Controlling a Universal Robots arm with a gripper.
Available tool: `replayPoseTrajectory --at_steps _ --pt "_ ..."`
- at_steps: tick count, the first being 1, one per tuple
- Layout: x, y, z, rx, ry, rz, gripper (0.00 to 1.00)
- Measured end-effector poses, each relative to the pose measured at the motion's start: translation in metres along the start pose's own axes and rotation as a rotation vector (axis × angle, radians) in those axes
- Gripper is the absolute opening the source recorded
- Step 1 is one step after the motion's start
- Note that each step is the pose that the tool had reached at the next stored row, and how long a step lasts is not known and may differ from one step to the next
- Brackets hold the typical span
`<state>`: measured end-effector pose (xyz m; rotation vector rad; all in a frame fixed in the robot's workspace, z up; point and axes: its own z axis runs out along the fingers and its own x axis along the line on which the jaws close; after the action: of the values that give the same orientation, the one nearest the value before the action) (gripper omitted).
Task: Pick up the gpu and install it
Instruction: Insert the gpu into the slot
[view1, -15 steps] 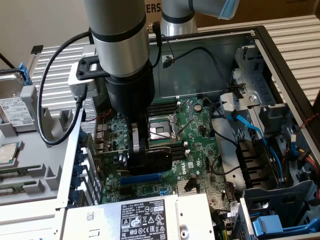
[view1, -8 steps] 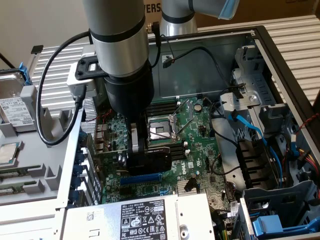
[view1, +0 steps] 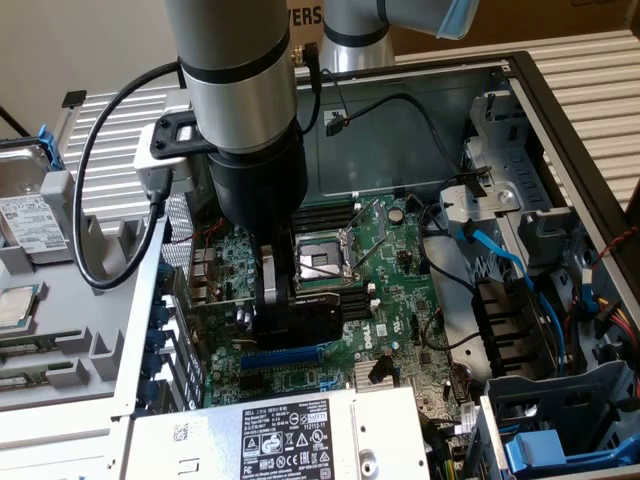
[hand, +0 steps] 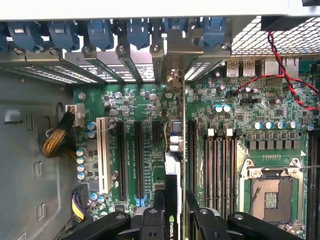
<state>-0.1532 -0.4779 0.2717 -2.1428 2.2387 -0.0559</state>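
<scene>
Gripper (hand: 175, 207) is clenched on the gpu (hand: 172, 172), with the card held edge-on between the fingers.

Exterior view: the gpu stands upright inside the case (view1: 530, 90), low over the motherboard (view1: 400, 250). It sits at 7 o'clock of the CPU socket (view1: 320, 262), and a blue slot (view1: 285, 355) lies at 6 o'clock of the card.

Pick-up is done. The card runs parallel to the expansion slots, but I cannot tell whether its edge has entered one.

Judgement: install is in progress; seating is unconfirmed and the card is not released.

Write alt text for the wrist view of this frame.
The hand grips the gpu edge-on above the green motherboard, among its long black expansion slots. An empty CPU socket sits on the same board.
</scene>
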Motion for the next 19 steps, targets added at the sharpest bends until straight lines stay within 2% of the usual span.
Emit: replayPoseTrajectory --at_steps 19 --pt "0.0 0.001 0.0035 0.0001 -0.0001 0.0 0.26"
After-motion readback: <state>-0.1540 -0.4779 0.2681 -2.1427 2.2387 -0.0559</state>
